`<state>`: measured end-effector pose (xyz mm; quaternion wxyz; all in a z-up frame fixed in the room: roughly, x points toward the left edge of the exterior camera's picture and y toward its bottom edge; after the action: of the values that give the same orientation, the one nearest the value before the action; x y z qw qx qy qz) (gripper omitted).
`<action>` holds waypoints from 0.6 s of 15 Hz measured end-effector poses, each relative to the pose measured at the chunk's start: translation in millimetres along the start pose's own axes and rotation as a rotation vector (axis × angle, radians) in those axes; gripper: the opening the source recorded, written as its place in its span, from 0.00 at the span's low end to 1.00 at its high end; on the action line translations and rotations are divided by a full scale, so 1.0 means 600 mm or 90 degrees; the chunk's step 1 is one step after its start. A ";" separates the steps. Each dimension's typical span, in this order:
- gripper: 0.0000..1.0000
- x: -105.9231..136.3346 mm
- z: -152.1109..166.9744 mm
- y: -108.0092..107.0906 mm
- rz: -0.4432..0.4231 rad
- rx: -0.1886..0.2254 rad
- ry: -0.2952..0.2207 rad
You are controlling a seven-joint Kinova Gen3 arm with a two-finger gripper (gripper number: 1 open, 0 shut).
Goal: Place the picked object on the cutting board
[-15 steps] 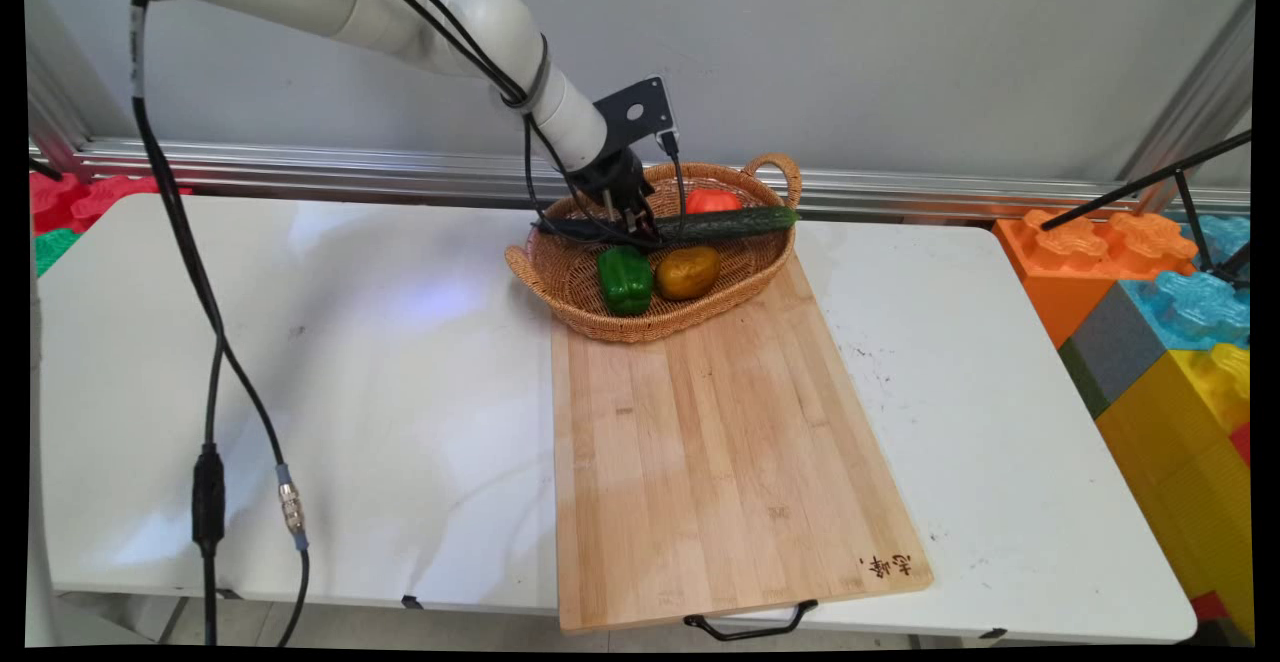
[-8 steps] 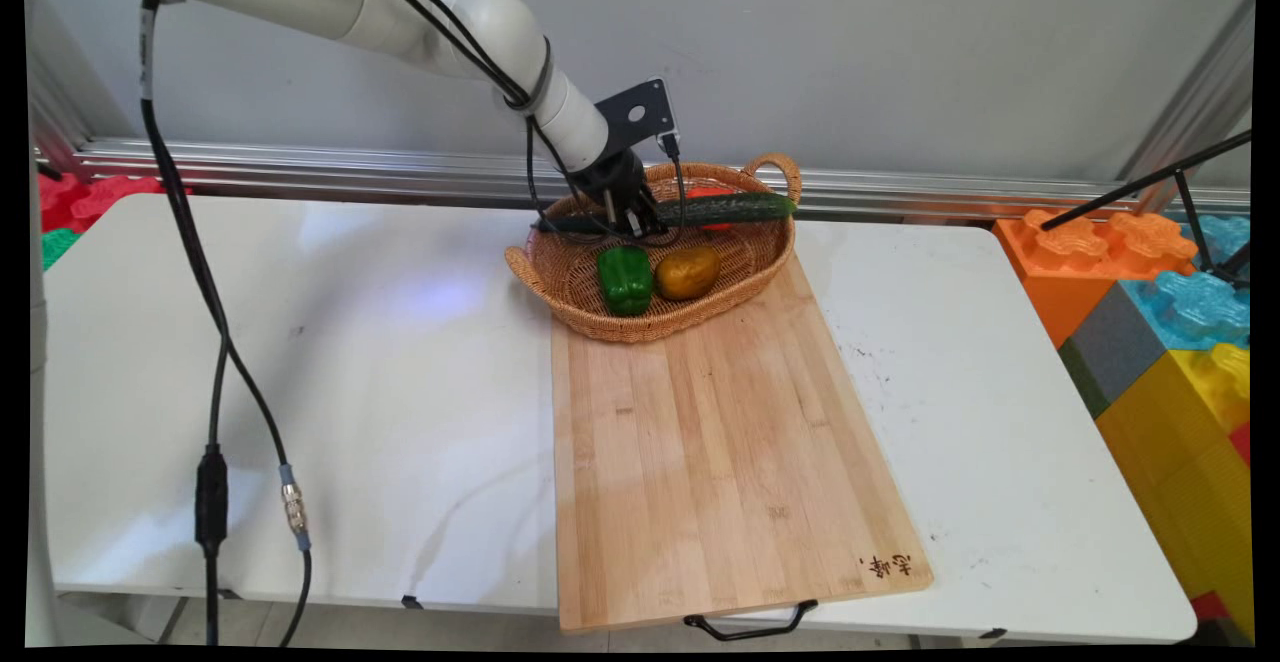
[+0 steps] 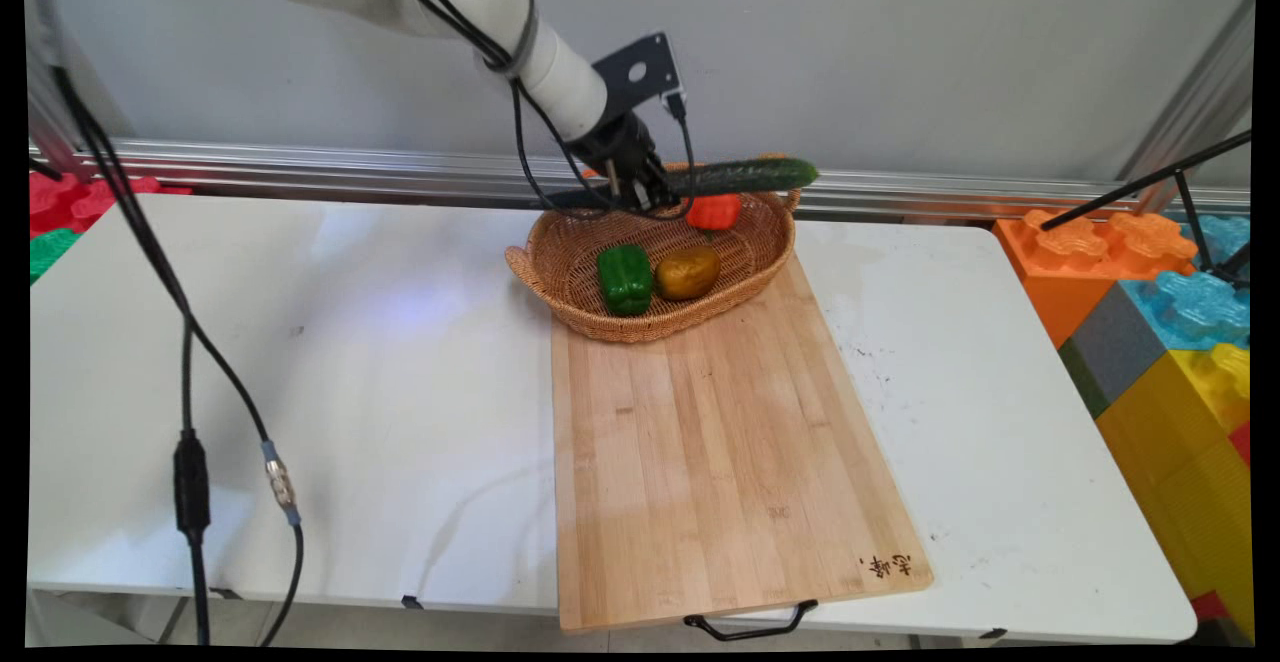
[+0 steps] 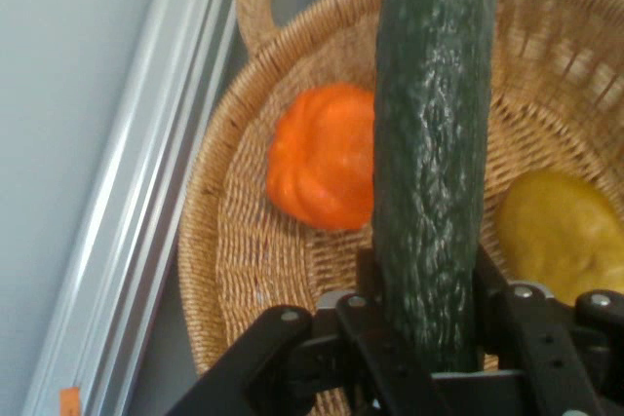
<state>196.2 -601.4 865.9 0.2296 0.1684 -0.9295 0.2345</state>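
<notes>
Hand [image 3: 640,192] grips bumpy cucumber [image 3: 745,176] above wicker basket [image 3: 570,282].

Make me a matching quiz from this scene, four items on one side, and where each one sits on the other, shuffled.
Items:
1. cucumber
2. green pepper
3. basket
4. board

Places:
A. lying in the basket beside the potato
B. flat on the table
C. held in the pincer, above the basket
D. resting on the board's far end

Pairs: 1-C, 2-A, 3-D, 4-B

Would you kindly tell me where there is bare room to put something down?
Free: the cutting board in front of the basket, and the table left of it. Crowded: the basket, holding vegetables, the end effector above gripping the cucumber.
</notes>
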 end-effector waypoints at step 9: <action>0.00 0.055 -0.121 0.118 -0.067 -0.095 -0.003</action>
<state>163.9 -511.9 914.4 0.2515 0.1999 -0.9347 0.1522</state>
